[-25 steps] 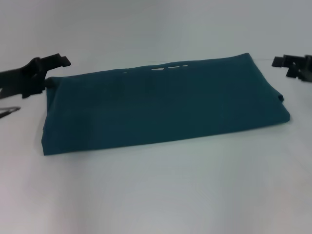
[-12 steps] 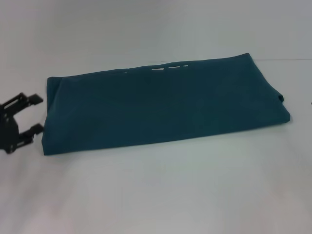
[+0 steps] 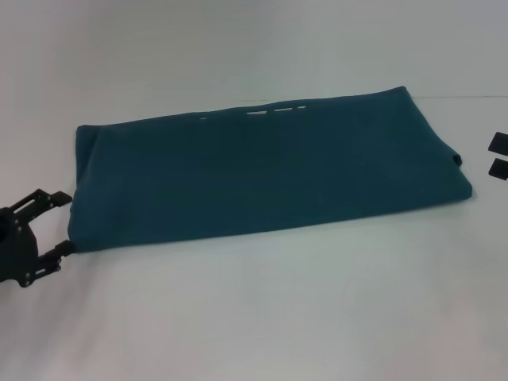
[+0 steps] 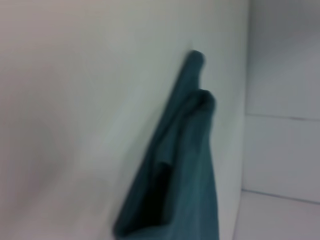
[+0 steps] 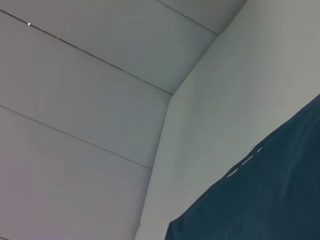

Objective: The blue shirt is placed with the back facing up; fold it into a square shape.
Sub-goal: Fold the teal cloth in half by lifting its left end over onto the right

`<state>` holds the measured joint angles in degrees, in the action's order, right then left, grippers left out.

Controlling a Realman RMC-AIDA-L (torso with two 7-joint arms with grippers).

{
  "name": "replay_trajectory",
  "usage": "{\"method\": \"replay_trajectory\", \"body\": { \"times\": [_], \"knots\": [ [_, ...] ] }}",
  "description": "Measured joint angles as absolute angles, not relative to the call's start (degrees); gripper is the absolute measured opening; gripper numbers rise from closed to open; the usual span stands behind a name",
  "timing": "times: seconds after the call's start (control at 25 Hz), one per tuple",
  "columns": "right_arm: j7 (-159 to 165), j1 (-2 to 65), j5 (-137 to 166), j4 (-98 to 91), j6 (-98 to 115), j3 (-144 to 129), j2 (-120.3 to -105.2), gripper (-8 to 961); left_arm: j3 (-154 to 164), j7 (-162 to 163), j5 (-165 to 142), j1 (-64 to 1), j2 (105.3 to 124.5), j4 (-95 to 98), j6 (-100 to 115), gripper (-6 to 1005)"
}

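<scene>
Across the middle of the white bench [image 3: 262, 317]: the blue shirt [image 3: 262, 171], already folded to a long flat band running from 9 to 3 o'clock, with white lettering peeping out along its far edge. Judged soft, light and limp, likely to sag and slide over itself unless lifted by an end with all its layers pinched together. The left hand [image 3: 57, 222] sits at the band's 8 o'clock corner, fingers spread and empty; the right hand [image 3: 498, 155] shows at 3 o'clock, apart from the cloth, fingers parted, holding nothing.
</scene>
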<state>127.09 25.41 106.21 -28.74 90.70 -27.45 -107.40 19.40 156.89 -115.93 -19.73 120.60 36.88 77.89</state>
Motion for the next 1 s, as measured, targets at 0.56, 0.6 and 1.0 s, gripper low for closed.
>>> {"method": "replay_trajectory", "body": {
  "times": [0.56,0.6,1.0],
  "knots": [
    [127.1,25.0,106.2,-28.7,90.2,-26.9,-107.40,748,19.8,158.7,-117.2,-20.2,120.93,33.9,72.0,842],
    [127.1,25.0,106.2,-28.7,90.2,-26.9,-107.40,748,19.8,158.7,-117.2,-20.3,120.97,33.9,71.9,842],
    [127.1,24.5,106.2,-28.5,89.9,-26.8,-107.40,747,19.7,158.9,-117.2,-21.0,121.11,33.0,70.3,843]
  ]
}}
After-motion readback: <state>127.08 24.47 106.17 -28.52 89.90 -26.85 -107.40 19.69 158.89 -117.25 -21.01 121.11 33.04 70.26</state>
